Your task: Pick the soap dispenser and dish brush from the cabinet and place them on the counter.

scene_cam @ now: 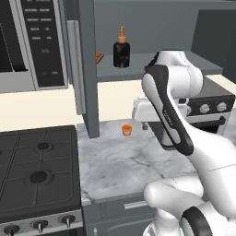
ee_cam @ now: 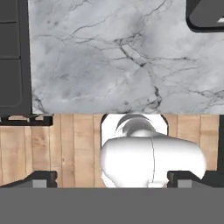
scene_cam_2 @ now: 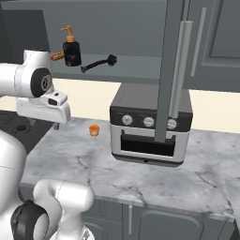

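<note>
Left base view: soap dispenser (scene_cam: pixel 121 48) upright on the cabinet (scene_cam: pixel 87 69) shelf, above and beyond the hand.

Right base view: dish brush (scene_cam_2: pixel 98 63) lying just beside the dispenser.

Hand view: gripper (ee_cam: pixel 112 178) empty, jaws spread wide, counter (ee_cam: pixel 109 57) marble ahead.

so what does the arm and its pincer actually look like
The arm is glossy white with rounded, tube-like links and dark black bands and caps at the joints. A long black strip runs down one link. The hand is a white boxy block. The pincer has two small dark grey, squared finger tips. No cables are visible.
</note>
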